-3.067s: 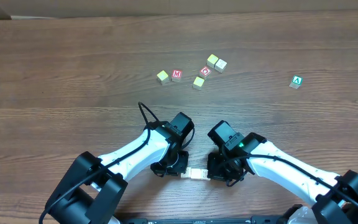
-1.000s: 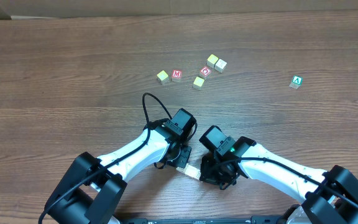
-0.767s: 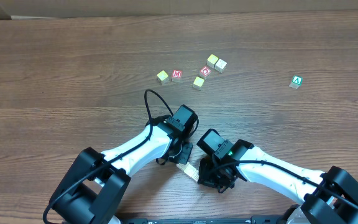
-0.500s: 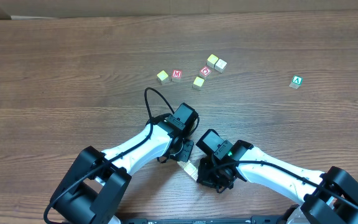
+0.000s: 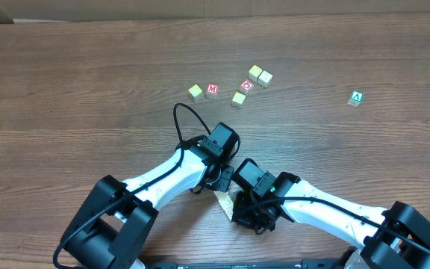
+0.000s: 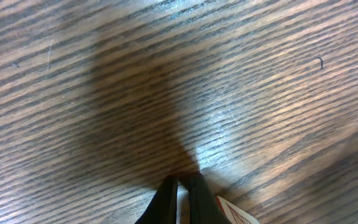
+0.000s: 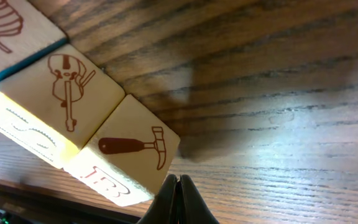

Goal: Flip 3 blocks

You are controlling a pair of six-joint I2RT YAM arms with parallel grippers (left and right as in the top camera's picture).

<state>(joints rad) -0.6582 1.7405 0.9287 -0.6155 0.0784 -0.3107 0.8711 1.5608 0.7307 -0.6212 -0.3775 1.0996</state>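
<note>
Three pale cream blocks (image 5: pixel 225 202) lie in a slanted row on the table between my two grippers. The right wrist view shows them close up: a hammer block (image 7: pixel 132 149), a violin block (image 7: pixel 61 99) and a leaf block (image 7: pixel 5 25), side by side. My right gripper (image 7: pixel 176 186) is shut and empty, its tips right at the hammer block's lower corner. My left gripper (image 6: pixel 182 183) is shut and empty too, with a block corner (image 6: pixel 234 214) just to its right. From overhead the left gripper (image 5: pixel 219 183) sits at the row's upper end and the right gripper (image 5: pixel 239 213) at its lower right.
Loose cubes lie farther back: a yellow-green one (image 5: pixel 195 91), a red-lettered one (image 5: pixel 212 90), another yellow-green one (image 5: pixel 239 98), a red one (image 5: pixel 247 85) and a touching pair (image 5: pixel 259 75). A green "A" cube (image 5: pixel 357 97) sits alone at the right.
The right arm has slid left and the left arm slightly up. The row of blocks between them has turned from lying level to slanting. Both grippers stayed shut.
</note>
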